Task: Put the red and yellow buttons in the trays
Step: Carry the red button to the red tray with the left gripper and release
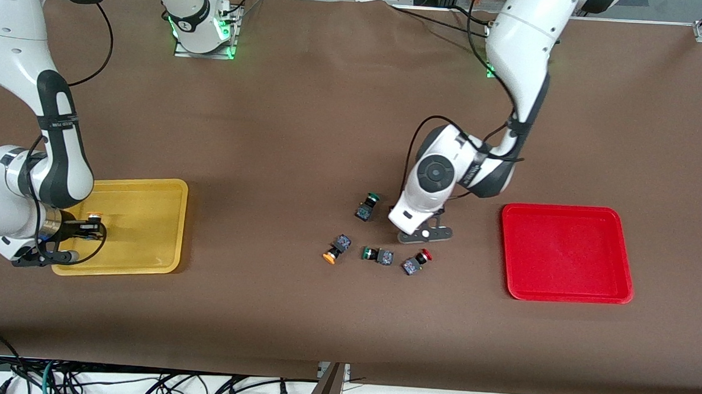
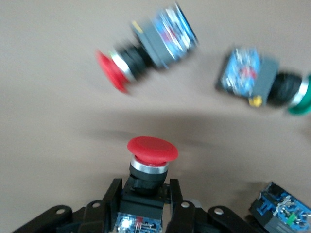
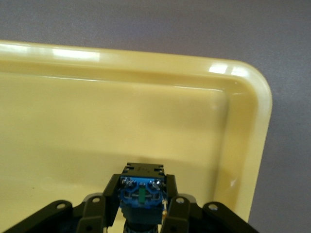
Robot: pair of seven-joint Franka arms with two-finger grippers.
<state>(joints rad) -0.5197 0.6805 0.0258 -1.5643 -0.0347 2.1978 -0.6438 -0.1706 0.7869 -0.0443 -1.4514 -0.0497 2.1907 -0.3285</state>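
My left gripper (image 1: 426,233) is shut on a red-capped button (image 2: 151,154), low over the table's middle; its dark body sits between the fingers (image 2: 111,196). A second red button (image 1: 416,262) lies on its side on the table just nearer the front camera, and also shows in the left wrist view (image 2: 146,48). A yellow-orange-capped button (image 1: 336,248) lies toward the right arm's end of the cluster. My right gripper (image 1: 89,228) is shut on the other yellow-orange button (image 3: 142,194), over the yellow tray (image 1: 142,223). The red tray (image 1: 565,254) holds nothing.
Two green-capped switches lie in the cluster: one (image 1: 367,206) farther from the front camera, one (image 1: 377,255) between the orange and red buttons, also in the left wrist view (image 2: 262,82). The yellow tray's rim (image 3: 252,145) curves beside my right gripper.
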